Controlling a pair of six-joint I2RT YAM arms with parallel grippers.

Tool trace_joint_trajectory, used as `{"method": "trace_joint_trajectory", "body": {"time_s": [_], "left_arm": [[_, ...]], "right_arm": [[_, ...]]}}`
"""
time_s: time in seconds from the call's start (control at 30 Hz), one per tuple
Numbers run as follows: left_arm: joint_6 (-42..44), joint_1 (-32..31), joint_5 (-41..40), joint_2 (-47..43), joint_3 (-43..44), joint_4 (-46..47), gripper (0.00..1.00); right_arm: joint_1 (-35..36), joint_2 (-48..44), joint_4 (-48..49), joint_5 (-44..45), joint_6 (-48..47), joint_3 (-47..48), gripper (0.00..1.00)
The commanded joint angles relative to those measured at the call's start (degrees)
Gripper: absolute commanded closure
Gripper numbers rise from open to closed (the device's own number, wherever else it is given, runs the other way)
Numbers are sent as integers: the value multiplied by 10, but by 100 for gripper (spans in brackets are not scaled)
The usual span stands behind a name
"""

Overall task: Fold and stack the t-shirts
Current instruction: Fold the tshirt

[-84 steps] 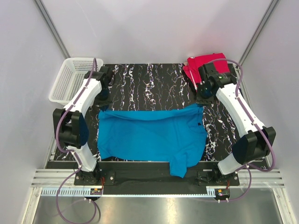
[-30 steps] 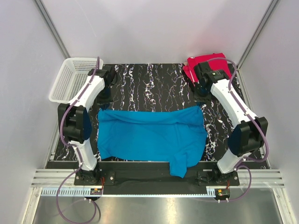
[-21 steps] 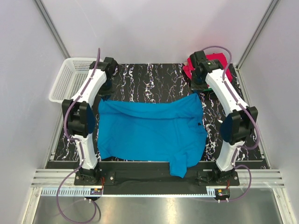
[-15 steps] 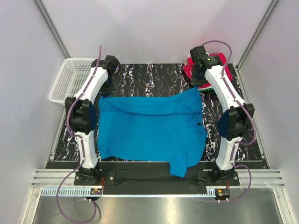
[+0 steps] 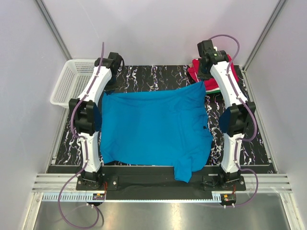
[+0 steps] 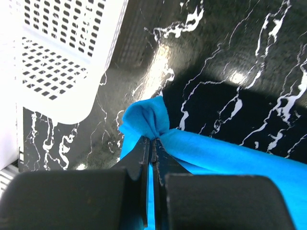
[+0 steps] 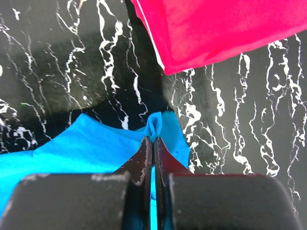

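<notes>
Jaws on both sides are pinched tight, my left gripper and right gripper each holding a far corner of the blue t-shirt, which lies spread and unfolded just right of the basket, so folding it and stacking it on the red-topped pile, farther right, is what I judge is left.

— What encloses it?
— Plain pale walls, a slanting metal post in each far corner.
— And underneath?
— A black surface veined white; nearer, what looks like brushed steel sheet.
</notes>
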Motion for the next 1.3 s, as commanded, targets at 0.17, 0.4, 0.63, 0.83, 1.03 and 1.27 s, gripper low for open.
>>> {"method": "trace_joint_trajectory", "body": {"time_s": [0.17, 0.4, 0.63, 0.83, 1.03, 1.27], "left_arm": [[5, 6, 8, -21, -8, 14, 100], [12, 7, 29, -39, -73, 8, 100], [3, 6, 27, -75, -160, 11, 100], [7, 6, 23, -93, -180, 9, 100], [9, 6, 28, -96, -179, -4, 100], [8, 5, 47, -93, -196, -12, 100]], "right_arm": [[-5, -39, 1, -16, 6, -21, 100], [-4, -117, 6, -35, 14, -142, 100], [-2, -202, 9, -64, 26, -248, 100], [4, -244, 6, -106, 35, -312, 100], [8, -271, 8, -134, 47, -369, 100], [8, -280, 16, -142, 54, -391, 100]]}}
